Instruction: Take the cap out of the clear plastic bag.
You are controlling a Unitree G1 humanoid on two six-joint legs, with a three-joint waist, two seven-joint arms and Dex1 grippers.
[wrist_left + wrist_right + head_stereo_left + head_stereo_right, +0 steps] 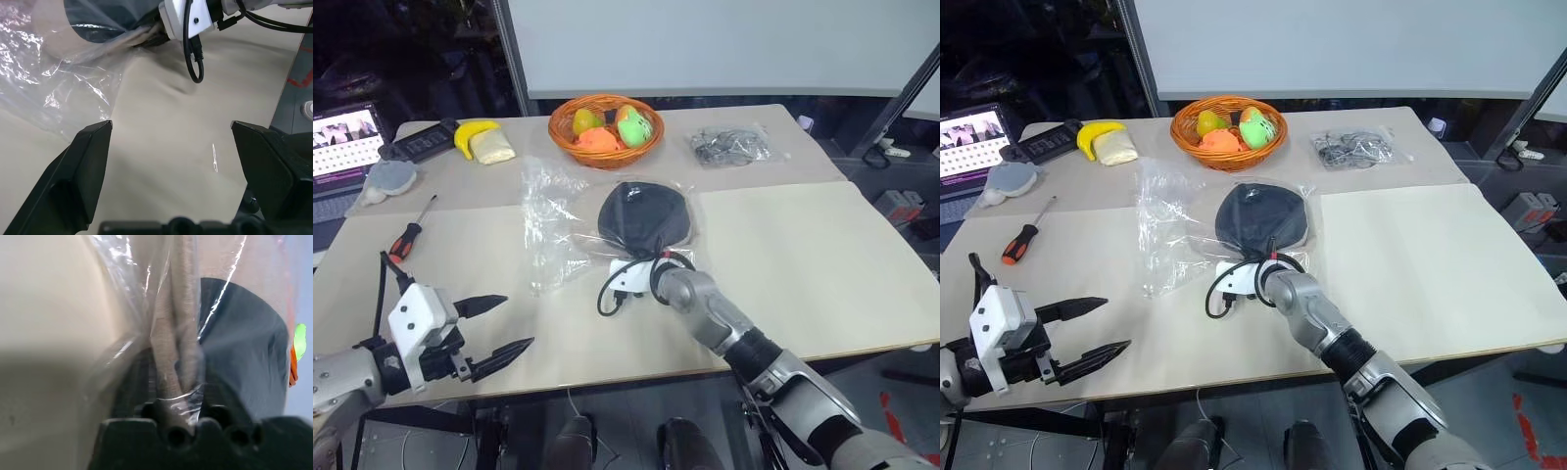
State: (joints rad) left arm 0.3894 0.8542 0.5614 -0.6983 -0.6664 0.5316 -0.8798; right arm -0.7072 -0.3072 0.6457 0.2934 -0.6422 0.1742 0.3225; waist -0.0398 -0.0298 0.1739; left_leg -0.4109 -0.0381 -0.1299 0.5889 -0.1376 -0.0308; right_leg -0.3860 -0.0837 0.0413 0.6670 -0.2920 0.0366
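Right arm: reaches forward from the near right edge to the middle of the beige table (803,264), wrist angled toward the far left.
Right gripper (641,257): black fingers pressed together, pinching the near edge of the beige-tan fabric cap through the plastic film; the right wrist view shows a tan fold clamped between them under the glossy film.
Left arm: held low at the near left corner of the table, gripper pointing right toward the bag.
Left gripper (504,325): two black fingers spread wide, holding nothing, hovering well apart from the bag.
Clear plastic bag (548,220): large, crinkly, transparent, lying flat mid-table, spreading left of the cap.
Cap (643,217): inside the bag's right part, its black lining facing up as a dark oval, just beyond the right gripper.
Wicker basket (605,152): orange woven, far centre, holding yellow, orange and green fruit.
Small clear bag of grey items (731,145): far right of the basket.
Yellow banana (473,131): far left.
Red-handled screwdriver (411,233): left side, beyond the left gripper.
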